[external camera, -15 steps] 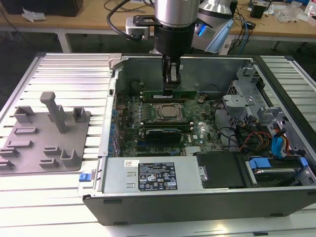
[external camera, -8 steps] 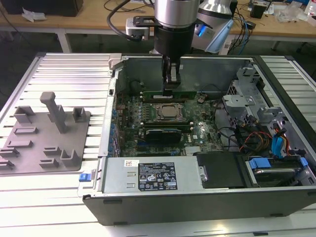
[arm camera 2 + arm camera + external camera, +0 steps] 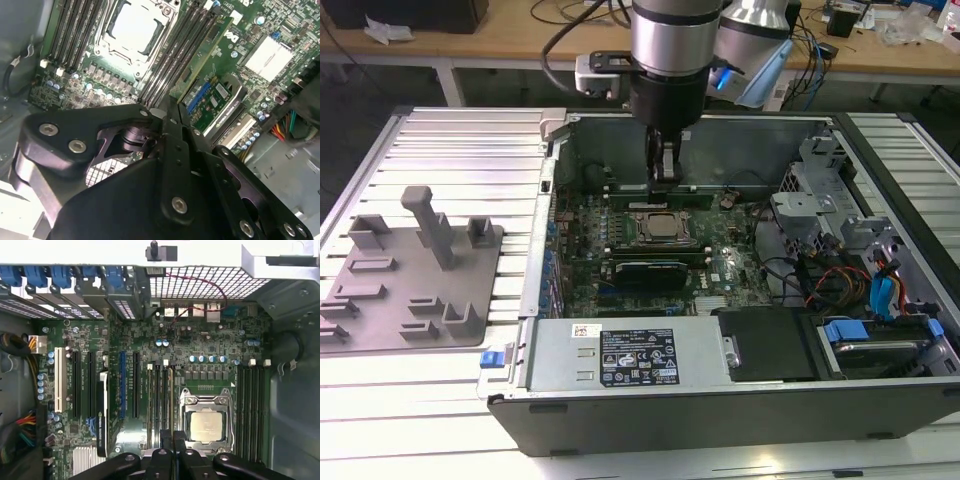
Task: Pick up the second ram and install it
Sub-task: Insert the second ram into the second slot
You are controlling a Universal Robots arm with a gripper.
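One green stick, the second ram (image 3: 170, 400), is held on edge above the board inside the open computer case (image 3: 720, 425). We see the gripper (image 3: 172, 462) right over it, fingers drawn narrowly together; they pinch the stick.

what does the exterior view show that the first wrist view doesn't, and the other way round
Exterior view: the grey tray with upright posts beside the case, the labelled power supply box, the arm's silver body. First wrist view: a mesh grille, long expansion slots. Both: the silver processor in its frame, memory slots beside it, and the hand low over the board.
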